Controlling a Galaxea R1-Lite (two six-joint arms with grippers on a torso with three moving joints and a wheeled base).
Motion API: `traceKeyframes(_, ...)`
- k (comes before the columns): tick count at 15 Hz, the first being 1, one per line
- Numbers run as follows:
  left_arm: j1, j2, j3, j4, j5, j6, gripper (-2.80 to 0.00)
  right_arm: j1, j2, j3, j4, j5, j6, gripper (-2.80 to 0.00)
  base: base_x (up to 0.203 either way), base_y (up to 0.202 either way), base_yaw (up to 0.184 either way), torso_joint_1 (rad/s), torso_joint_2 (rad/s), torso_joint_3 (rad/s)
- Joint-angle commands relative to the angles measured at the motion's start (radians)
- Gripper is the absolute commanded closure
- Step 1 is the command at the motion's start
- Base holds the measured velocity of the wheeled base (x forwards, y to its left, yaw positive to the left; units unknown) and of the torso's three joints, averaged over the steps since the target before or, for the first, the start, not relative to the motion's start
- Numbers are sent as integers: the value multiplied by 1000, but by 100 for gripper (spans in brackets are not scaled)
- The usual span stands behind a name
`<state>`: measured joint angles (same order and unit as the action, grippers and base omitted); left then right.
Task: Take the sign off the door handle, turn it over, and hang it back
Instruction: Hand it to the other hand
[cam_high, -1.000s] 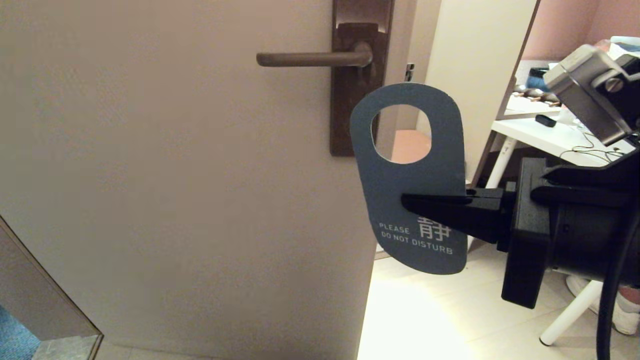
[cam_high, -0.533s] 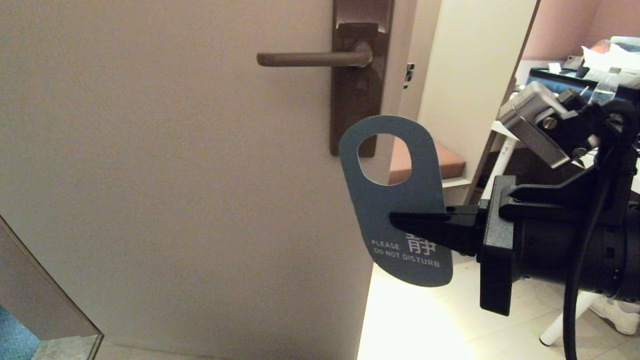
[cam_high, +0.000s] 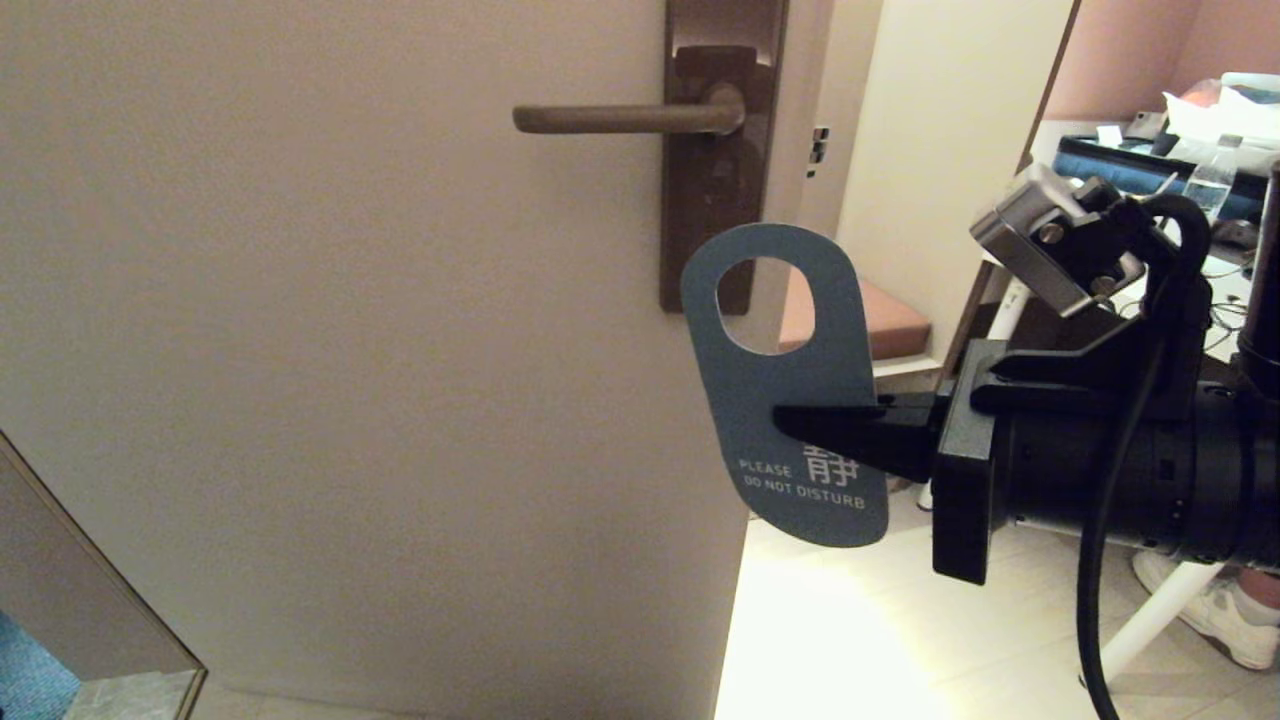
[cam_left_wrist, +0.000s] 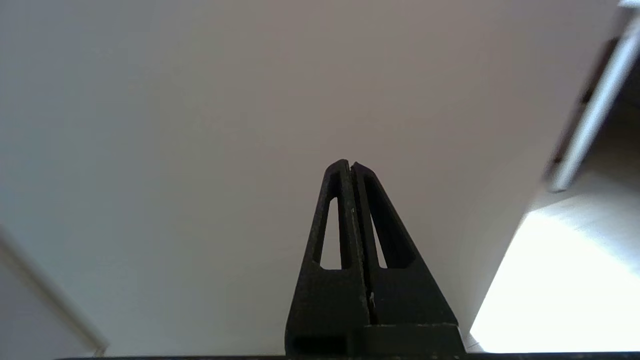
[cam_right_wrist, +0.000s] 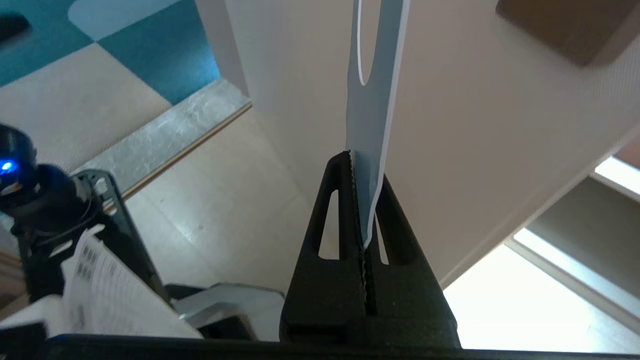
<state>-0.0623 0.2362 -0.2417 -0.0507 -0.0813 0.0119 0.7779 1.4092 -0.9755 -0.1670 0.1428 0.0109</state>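
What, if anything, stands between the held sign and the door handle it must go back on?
Nothing visible. The right gripper pinches the sign below and right of the door handle, whose free end has only bare door around it. The left gripper is shut, empty.

1 sign (cam_high: 775, 400), 1 door handle (cam_high: 620, 118), 2 grippers: right (cam_high: 790, 420), left (cam_left_wrist: 350, 167).

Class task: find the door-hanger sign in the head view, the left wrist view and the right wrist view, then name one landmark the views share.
Head view: the sign is right of centre, below the door handle, pinched by the right gripper.
Left wrist view: not in it; only the left gripper, shut.
Right wrist view: sign edge-on, rising from the jaws.
Shared landmark: the pale door.
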Motion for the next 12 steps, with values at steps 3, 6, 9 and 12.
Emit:
traceKeyframes(3,-107,353,-126,-122,-3,-68,0,0,41,-2,-68,0,0,0,0,0,0,0,0,0)
traceKeyframes(6,-133,521,-184,-244,-141,-117,0,0,39,6,-68,3,1,0,0,0,0,0,0,0)
traceKeyframes(9,-139,564,-191,-276,-441,-156,0,0,40,9,-69,37,1,0,0,0,0,0,0,0)
traceKeyframes(12,-196,624,-189,-290,-542,-181,0,0,48,12,-88,158,3,0,0,0,0,0,0,0)
